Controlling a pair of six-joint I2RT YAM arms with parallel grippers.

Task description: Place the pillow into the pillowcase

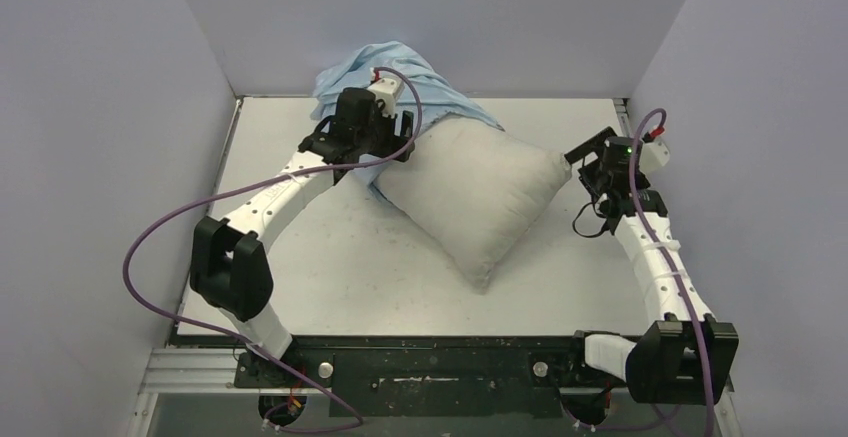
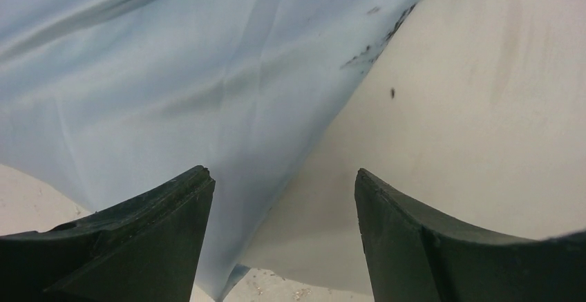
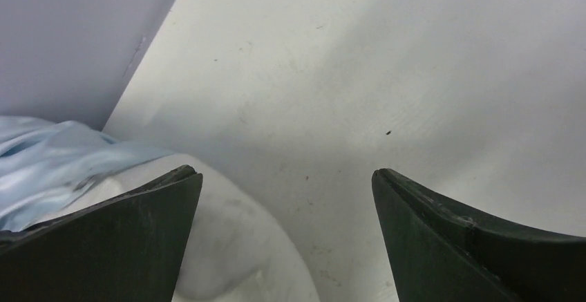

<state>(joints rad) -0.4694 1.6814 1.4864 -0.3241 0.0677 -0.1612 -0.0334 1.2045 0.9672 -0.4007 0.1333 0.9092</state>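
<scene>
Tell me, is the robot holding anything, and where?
Nothing is held. The left gripper hangs open over the pillowcase edge beside the pillow; the right gripper is open above the table.

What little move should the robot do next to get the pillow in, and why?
Probably the left hand should dip down and pinch the pillowcase edge. That hand is open, and the blue edge sits right in its opening, draped over the pillow. The right hand is open too, over the table beside the pillow, holding nothing.
</scene>
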